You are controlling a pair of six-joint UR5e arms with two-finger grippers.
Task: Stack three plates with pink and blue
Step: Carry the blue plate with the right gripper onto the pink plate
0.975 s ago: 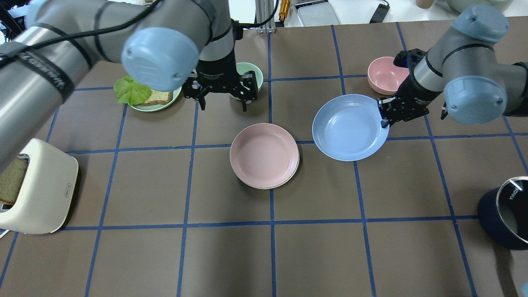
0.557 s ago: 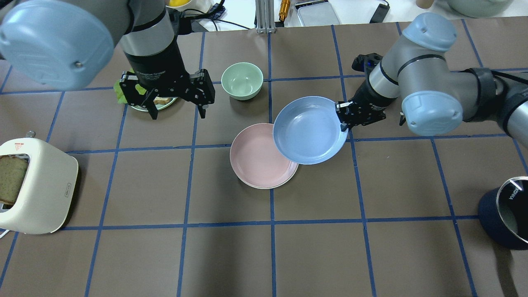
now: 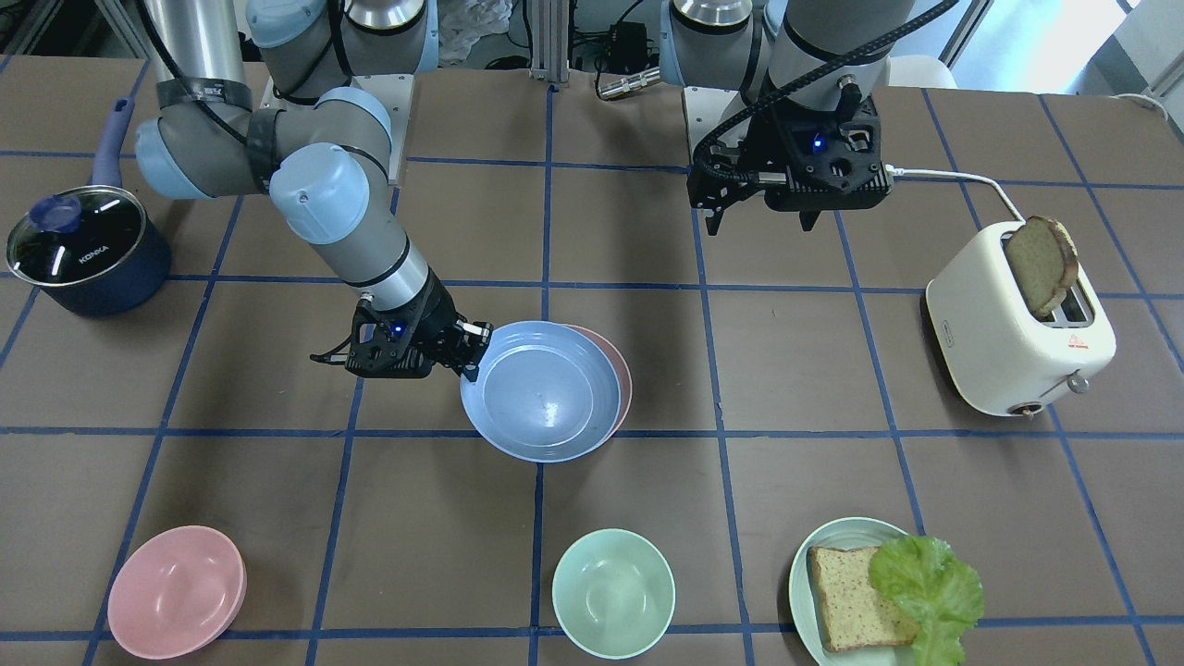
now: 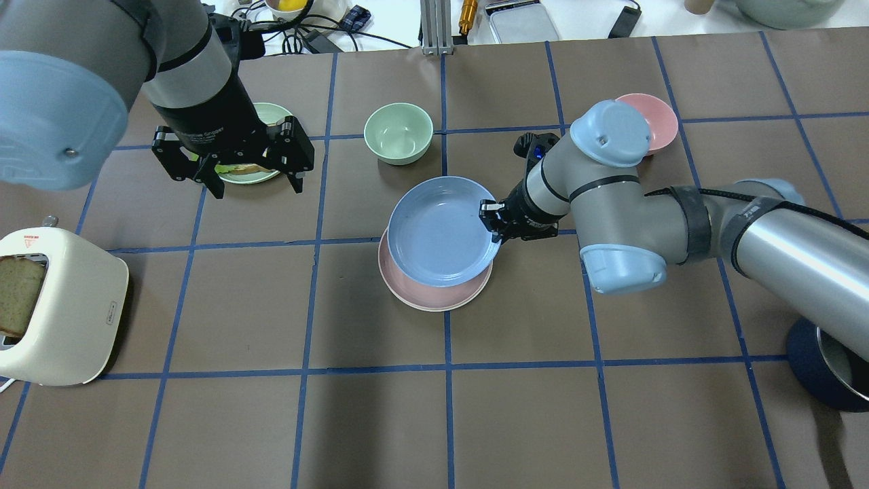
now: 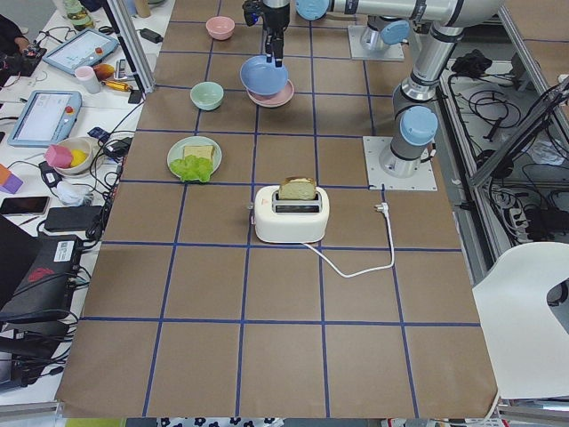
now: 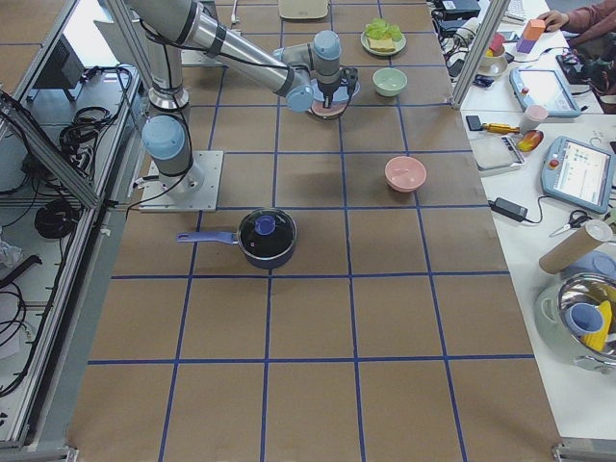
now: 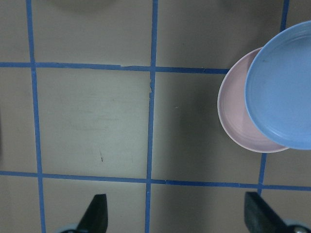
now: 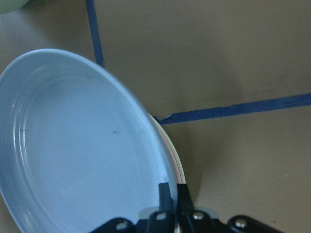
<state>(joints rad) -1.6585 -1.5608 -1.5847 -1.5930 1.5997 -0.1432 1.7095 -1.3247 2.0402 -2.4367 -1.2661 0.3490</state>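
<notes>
My right gripper (image 4: 490,221) is shut on the near-right rim of the light blue plate (image 4: 441,231). It holds the plate over the pale pink plate (image 4: 434,297), shifted a little toward the table's far side. A thin cream-white rim (image 4: 415,306) shows under the pink plate. I cannot tell whether blue touches pink. The right wrist view shows the fingers (image 8: 164,194) pinching the blue rim (image 8: 87,145). My left gripper (image 4: 258,190) is open and empty at the far left, high over bare table. Its wrist view shows the blue plate (image 7: 284,92) and the pink plate (image 7: 240,126).
A mint bowl (image 4: 398,132) stands behind the stack and a pink bowl (image 4: 657,114) at the far right. A pale green plate with bread and lettuce (image 3: 869,592) lies beyond my left gripper. A toaster (image 4: 61,312) is at the left, and a dark pot (image 3: 83,245) at the right.
My right arm has carried the blue plate leftward from beside the pink bowl to over the pink plate. My left arm has moved left, off the mint bowl to high over bare table.
</notes>
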